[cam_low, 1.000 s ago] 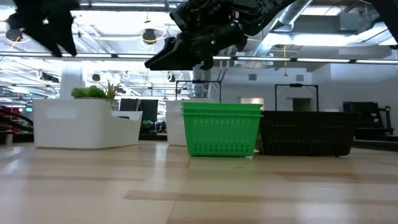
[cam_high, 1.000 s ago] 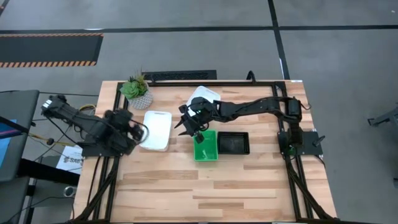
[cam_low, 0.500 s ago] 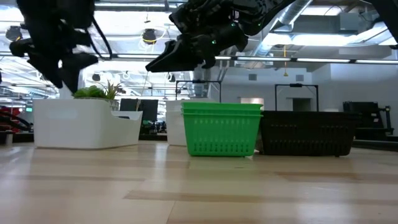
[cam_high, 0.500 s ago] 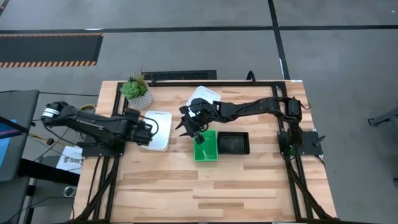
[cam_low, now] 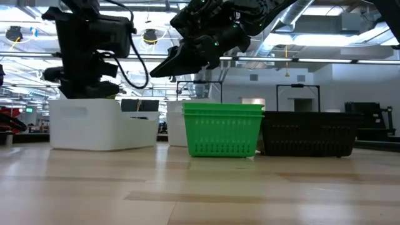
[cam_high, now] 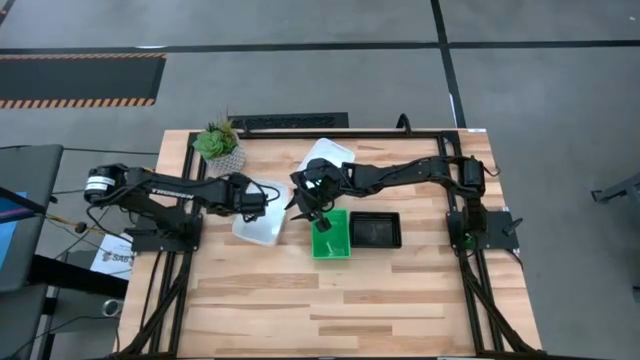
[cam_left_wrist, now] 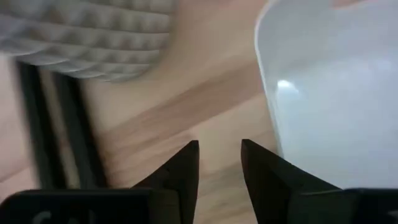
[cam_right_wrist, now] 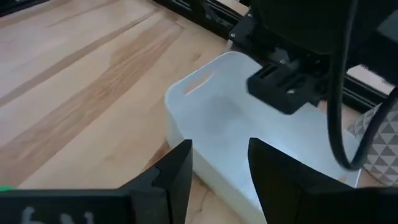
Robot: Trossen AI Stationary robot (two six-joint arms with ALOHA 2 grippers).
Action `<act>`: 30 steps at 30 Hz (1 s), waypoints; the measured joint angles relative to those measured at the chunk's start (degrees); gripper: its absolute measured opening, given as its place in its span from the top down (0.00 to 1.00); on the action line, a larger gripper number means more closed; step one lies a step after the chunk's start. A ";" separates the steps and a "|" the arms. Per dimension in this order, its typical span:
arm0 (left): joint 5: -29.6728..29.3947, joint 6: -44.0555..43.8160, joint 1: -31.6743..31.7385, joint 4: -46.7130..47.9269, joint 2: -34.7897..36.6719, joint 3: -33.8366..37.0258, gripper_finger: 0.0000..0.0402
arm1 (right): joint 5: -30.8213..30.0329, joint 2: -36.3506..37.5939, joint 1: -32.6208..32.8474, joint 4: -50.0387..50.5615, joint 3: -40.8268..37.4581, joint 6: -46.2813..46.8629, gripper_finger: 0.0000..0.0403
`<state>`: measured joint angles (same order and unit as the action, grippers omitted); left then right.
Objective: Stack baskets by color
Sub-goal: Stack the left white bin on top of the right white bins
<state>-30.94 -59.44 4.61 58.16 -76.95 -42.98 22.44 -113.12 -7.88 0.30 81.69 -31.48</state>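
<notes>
The white basket [cam_high: 262,214] near the surface's left edge needs a square rim grip from the left end effector [cam_left_wrist: 219,163], fingers nearly together, empty; right end effector [cam_right_wrist: 219,163] hovers apart.

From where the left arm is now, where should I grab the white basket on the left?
Take the white basket by the thin rim of its long side nearest the left end effector, coming down from above, one finger inside. It sits upright, open side up, and its walls look too wide apart to span. The right end effector hovers near the green basket.
</notes>
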 joint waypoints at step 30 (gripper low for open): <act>8.47 21.27 1.87 -22.01 1.64 0.81 0.82 | -2.49 -8.35 2.69 8.30 -0.04 -8.40 0.46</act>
<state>-22.48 -38.17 6.48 36.14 -75.31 -42.17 19.95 -121.47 -5.19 8.60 81.65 -39.89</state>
